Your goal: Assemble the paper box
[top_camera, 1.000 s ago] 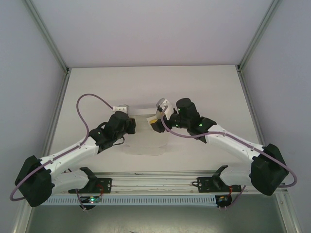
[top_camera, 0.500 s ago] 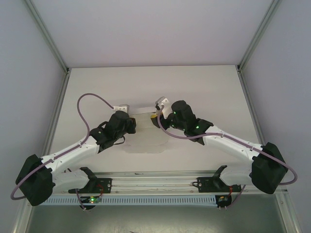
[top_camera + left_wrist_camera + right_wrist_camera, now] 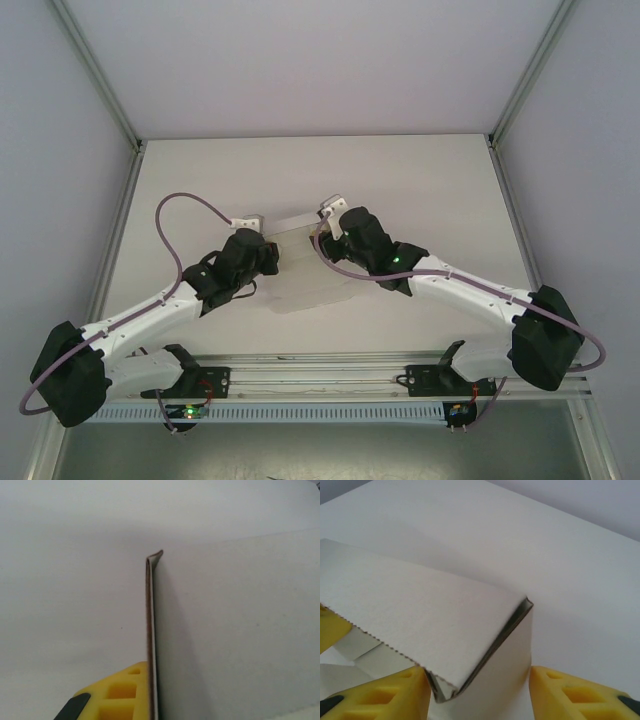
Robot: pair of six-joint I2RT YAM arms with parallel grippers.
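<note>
The paper box (image 3: 303, 282) is found at the centre of the table (image 3: 440, 180); one wall is pinched edge-on by the left gripper (image 3: 266, 238); the right gripper (image 3: 479, 692) is spread astride a folded corner — best squeezed squarely along its crease.

The left arm (image 3: 140, 318) and the right arm (image 3: 480, 295) are white tubes joined by bulky black housings. A purple-grey cable (image 3: 185, 200) loops along each arm. Black bases (image 3: 70, 375) sit along the frame's front rail. The right claw (image 3: 479, 692) has yellow fingers (image 3: 385, 695) with square moulded recesses and black trim.
</note>
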